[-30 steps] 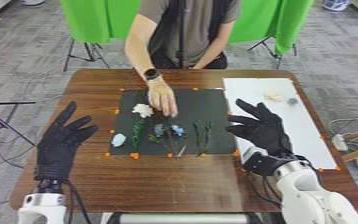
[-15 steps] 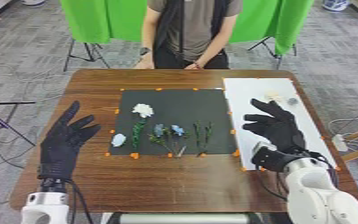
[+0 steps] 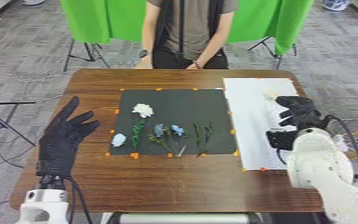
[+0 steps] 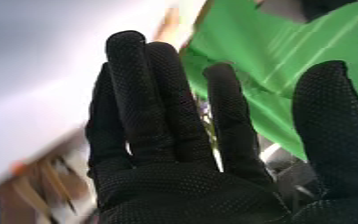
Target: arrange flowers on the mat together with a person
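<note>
The right hand (image 3: 303, 116) covers part of the white sheet (image 3: 254, 112), and the pale bloom (image 3: 271, 94) by it is blurred. The thin stems under the blue flowers (image 3: 159, 130) blur together too. That hand is above the sheet's right part, its fingers nearly straight and its thumb apart. The left hand (image 3: 60, 143) is open, fingers pointing away, left of the dark mat (image 3: 171, 100) on the desk (image 3: 175, 185). On the mat are one white flower (image 3: 143, 109) far left, one pale blue flower (image 3: 119, 140) near left, two blue flowers near the middle, and two green sprigs (image 3: 208, 135) to their right.
</note>
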Robot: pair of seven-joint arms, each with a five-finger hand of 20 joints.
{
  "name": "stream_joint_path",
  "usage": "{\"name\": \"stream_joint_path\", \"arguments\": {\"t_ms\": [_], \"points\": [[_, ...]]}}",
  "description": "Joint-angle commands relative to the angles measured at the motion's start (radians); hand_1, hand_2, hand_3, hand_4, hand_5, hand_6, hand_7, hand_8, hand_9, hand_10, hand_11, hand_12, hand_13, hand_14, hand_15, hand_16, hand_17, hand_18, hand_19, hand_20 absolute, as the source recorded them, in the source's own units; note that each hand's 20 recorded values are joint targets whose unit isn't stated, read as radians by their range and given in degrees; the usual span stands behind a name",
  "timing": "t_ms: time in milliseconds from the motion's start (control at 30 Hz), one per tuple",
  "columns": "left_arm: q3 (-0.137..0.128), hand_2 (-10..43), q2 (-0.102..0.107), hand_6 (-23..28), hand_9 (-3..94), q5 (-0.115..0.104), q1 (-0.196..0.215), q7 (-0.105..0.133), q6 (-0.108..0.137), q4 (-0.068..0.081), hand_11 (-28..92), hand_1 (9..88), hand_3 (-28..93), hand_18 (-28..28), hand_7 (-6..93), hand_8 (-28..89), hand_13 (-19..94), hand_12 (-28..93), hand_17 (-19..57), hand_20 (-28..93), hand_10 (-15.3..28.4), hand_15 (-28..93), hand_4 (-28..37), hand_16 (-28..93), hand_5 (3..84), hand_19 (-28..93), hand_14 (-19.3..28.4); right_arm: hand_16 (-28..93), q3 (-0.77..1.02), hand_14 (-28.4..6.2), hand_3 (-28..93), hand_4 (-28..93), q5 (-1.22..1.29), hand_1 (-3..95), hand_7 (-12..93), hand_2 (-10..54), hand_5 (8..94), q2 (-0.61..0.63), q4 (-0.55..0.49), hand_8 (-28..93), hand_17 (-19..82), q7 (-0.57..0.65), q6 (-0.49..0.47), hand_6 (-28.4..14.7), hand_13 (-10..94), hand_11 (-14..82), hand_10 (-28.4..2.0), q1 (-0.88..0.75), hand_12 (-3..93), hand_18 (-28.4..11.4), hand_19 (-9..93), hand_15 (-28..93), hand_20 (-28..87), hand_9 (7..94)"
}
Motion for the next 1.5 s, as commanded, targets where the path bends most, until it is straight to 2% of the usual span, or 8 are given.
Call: {"name": "stream_joint_path", "arguments": {"t_ms": [33,167,367,667,900,1033,1300,1500], "points": [[0.012,7.2,0.009,4.6,37.9,-0.012,0.012,0.015,0.017,-0.007,23,19.9,74,28.4,10.3,-9,33,12,0.4,-16,18.2,50,-28.3,-7,31.9,76,25.2,10,-0.13,-17.5,73,-24,-0.19,25.1,15,2.2,44.0,0.102,0.154,-12,13,0.154,-0.132,0.2,53,25.7,-19.1,0.319,16.5,-25.3,64,62,21,56.8],[0.026,7.3,0.032,4.6,37.8,-0.043,0.018,0.04,0.029,-0.011,23,20.0,74,28.4,10.3,-9,33,12,0.5,-16,18.1,50,-28.3,-7,31.8,76,25.1,10,-0.299,-17.1,73,-24,-0.152,27.5,13,0.3,39.7,0.129,0.301,-12,13,0.178,-0.281,1.3,52,25.3,-18.6,0.502,16.2,-26.0,63,61,20,54.4],[0.021,7.3,0.035,4.7,37.8,-0.04,0.015,0.052,0.034,-0.016,23,20.0,74,28.4,10.3,-9,33,12,0.5,-16,18.2,50,-28.3,-7,31.8,76,25.2,10,-0.448,-18.1,74,-25,-0.095,28.6,12,-1.2,34.0,0.129,0.423,-11,12,0.193,-0.421,2.7,49,23.2,-19.5,0.661,15.7,-27.1,62,61,19,49.9],[0.026,7.4,0.047,4.8,37.9,-0.049,0.014,0.065,0.044,-0.019,24,20.2,74,28.4,10.6,-9,33,12,0.5,-16,18.4,51,-28.3,-7,31.8,76,25.1,9,-0.57,-18.1,74,-25,-0.112,30.4,13,-2.5,36.1,0.104,0.508,-12,12,0.171,-0.537,3.5,48,20.8,-19.3,0.745,15.4,-28.0,61,59,18,49.8],[0.035,7.3,0.054,4.9,37.9,-0.06,0.013,0.076,0.044,-0.018,24,20.3,74,28.4,10.7,-9,33,12,0.6,-16,18.3,51,-28.3,-7,31.8,76,25.2,9,-0.59,-17.8,74,-26,-0.1,31.1,14,-2.9,38.1,0.072,0.539,-12,11,0.174,-0.574,3.5,47,16.3,-18.5,0.742,14.9,-28.3,58,52,18,49.4],[0.041,7.3,0.058,4.9,37.9,-0.089,0.003,0.089,0.027,-0.013,24,20.3,74,28.4,10.6,-9,33,12,0.6,-16,18.3,51,-28.3,-8,31.8,76,25.1,9,-0.583,-17.9,74,-27,-0.085,30.8,14,-3.0,38.2,0.064,0.547,-12,11,0.174,-0.594,3.5,47,15.0,-18.4,0.727,14.9,-28.4,57,51,18,49.1],[0.044,7.4,0.057,5.0,38.1,-0.082,-0.006,0.083,0.022,-0.01,24,20.6,74,28.4,10.7,-9,33,12,0.6,-16,18.3,51,-28.3,-8,32.0,77,25.2,10,-0.571,-17.8,75,-27,-0.07,32.0,14,-3.3,39.4,0.047,0.566,-13,11,0.185,-0.672,3.6,48,14.5,-18.4,0.698,15.1,-28.4,57,50,18,49.7],[0.039,7.4,0.05,5.0,38.0,-0.074,-0.003,0.072,0.016,-0.01,24,20.5,74,28.4,10.8,-9,33,12,0.5,-16,18.4,51,-28.3,-8,32.0,77,25.1,9,-0.6,-17.2,75,-28,-0.108,35.1,15,-5.0,42.8,0.049,0.575,-13,11,0.18,-0.62,3.8,49,15.1,-17.9,0.688,14.8,-28.2,57,49,18,52.2]]}}
